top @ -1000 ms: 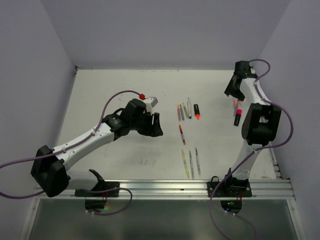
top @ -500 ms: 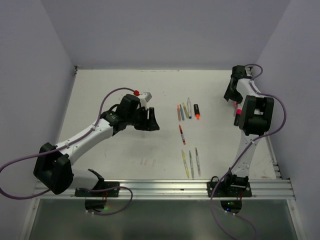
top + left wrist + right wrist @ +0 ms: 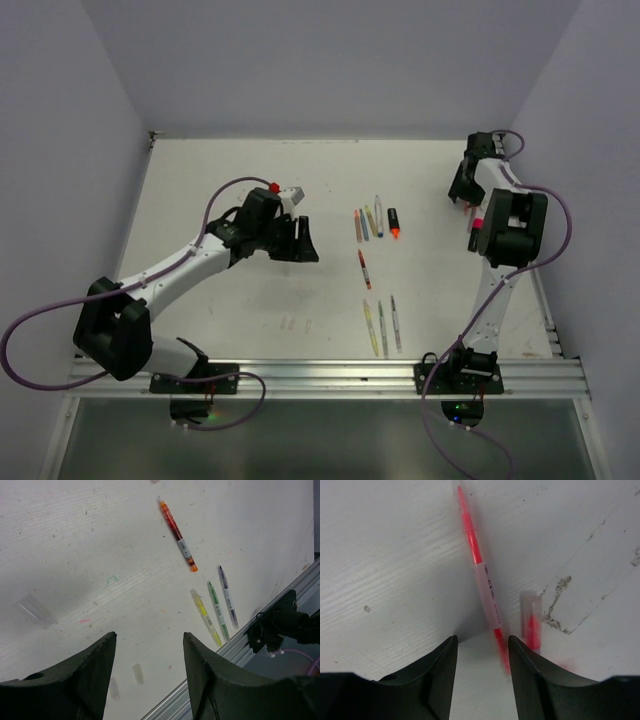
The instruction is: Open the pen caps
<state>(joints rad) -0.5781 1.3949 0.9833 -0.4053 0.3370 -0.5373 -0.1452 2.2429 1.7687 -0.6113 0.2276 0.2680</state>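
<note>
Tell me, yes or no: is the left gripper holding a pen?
No, the left gripper stands open and empty, with the pens lying beyond it.

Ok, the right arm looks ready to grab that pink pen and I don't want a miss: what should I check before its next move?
1. That the pink pen lies between the right gripper fingers: ok, though nearer one finger.
2. That the right jaws are apart, not gripping: ok.
3. That the pink cap is clear of the fingers: cannot tell; it lies loose right beside one.
4. Whether a cap sits on this pen: cannot tell.
5. That the left gripper is open, empty and far from the pen: ok.
</note>
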